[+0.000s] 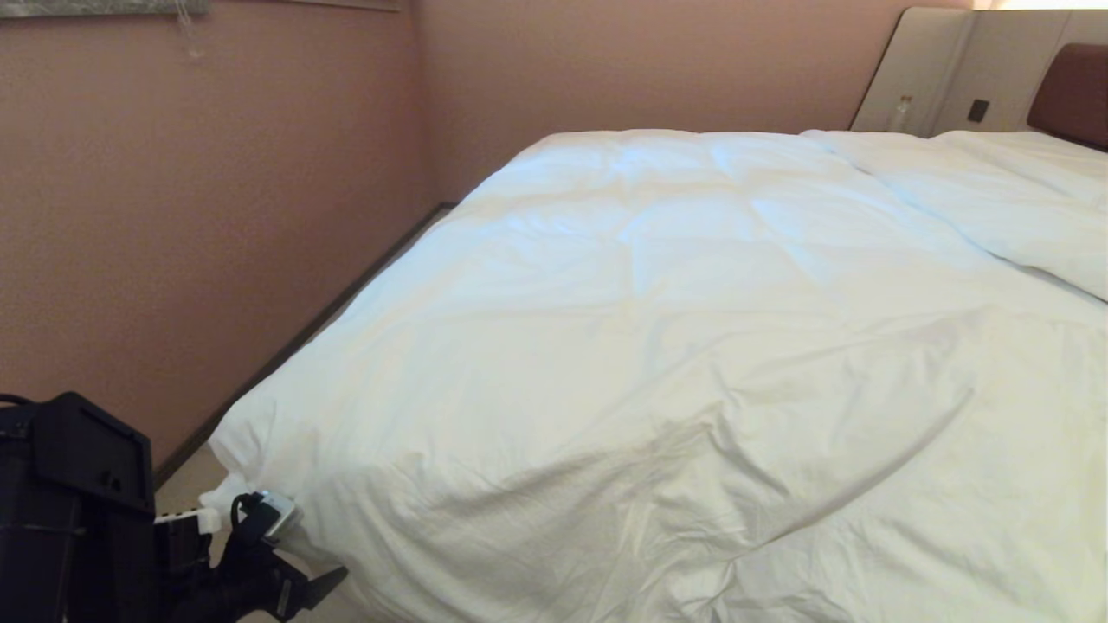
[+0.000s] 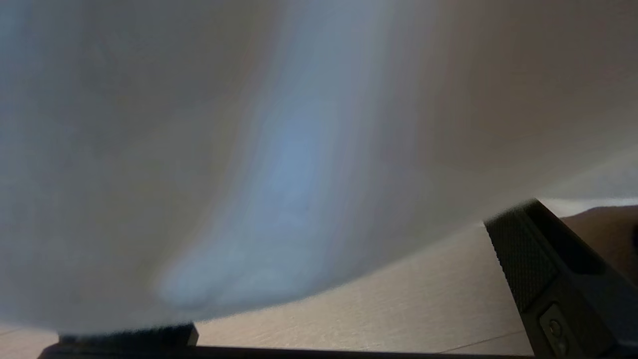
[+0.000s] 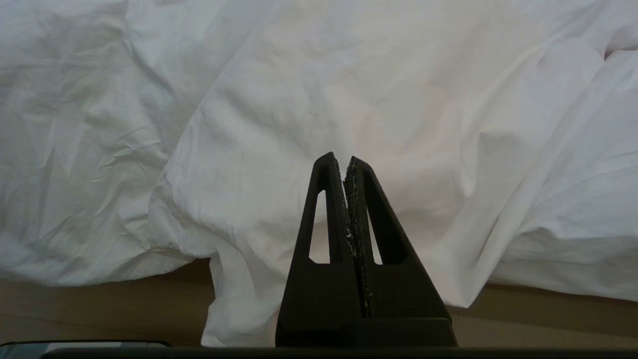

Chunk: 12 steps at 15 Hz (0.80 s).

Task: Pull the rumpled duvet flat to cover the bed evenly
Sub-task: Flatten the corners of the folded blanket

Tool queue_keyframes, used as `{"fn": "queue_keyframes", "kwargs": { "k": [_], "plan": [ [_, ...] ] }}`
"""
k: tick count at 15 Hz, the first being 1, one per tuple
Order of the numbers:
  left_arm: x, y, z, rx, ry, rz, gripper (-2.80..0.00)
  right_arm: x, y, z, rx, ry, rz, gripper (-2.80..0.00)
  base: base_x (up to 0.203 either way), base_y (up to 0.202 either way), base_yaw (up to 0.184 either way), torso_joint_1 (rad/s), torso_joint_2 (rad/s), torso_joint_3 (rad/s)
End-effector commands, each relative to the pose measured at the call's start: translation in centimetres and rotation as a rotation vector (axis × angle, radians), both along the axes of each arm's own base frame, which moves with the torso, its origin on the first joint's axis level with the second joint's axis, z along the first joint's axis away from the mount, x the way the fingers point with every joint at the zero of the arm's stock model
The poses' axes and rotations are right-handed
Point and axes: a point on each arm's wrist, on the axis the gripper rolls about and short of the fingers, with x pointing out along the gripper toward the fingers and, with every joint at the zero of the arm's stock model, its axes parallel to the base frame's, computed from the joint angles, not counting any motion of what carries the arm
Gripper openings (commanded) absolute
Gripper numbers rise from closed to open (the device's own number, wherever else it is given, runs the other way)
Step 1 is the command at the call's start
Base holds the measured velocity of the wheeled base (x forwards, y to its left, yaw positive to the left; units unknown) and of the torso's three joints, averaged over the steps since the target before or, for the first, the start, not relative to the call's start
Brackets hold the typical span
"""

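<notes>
The white puffy duvet [image 1: 658, 346] lies over the bed, whose brown headboard [image 1: 1073, 91] shows at the far right. The duvet is smooth at the far side. It is creased near me and hangs over the near edge. My left gripper [image 1: 303, 588] is low at the duvet's near left corner. In the left wrist view the left gripper [image 2: 339, 299] stands open, blurred duvet cloth [image 2: 249, 149] just beyond its fingers, nothing held. My right gripper [image 3: 345, 162] is shut and empty, pointing at the hanging duvet [image 3: 349, 89]. It is out of the head view.
A pinkish wall [image 1: 216, 216] runs close along the bed's left side, leaving a narrow strip of floor [image 1: 286, 346]. A long white pillow-like roll [image 1: 995, 190] lies near the headboard. Beige panels hold a small bottle [image 1: 902, 111] and a socket [image 1: 978, 110]. Wood-toned floor [image 3: 75, 309] lies below the hanging cloth.
</notes>
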Motion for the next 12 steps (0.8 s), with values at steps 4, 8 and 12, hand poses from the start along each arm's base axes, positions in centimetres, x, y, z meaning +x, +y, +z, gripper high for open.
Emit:
{"fn": "queue_keyframes", "kwargs": {
  "k": [4,8,12],
  "plan": [
    [0.27,0.07,0.16,0.017,-0.043,-0.006,-2.8,0.01,0.0,0.0,0.0,0.001,0.0,-2.8,0.0,0.0,0.0,0.0,0.0,0.0],
    [0.28,0.07,0.07,0.018,-0.043,-0.009,-2.8,0.01,0.0,0.0,0.0,0.001,0.0,-2.8,0.0,0.0,0.0,0.0,0.0,0.0],
    [0.19,0.09,0.12,0.019,-0.041,-0.008,-2.8,0.01,0.0,0.0,0.0,0.001,0.0,-2.8,0.0,0.0,0.0,0.0,0.0,0.0]
  ]
}}
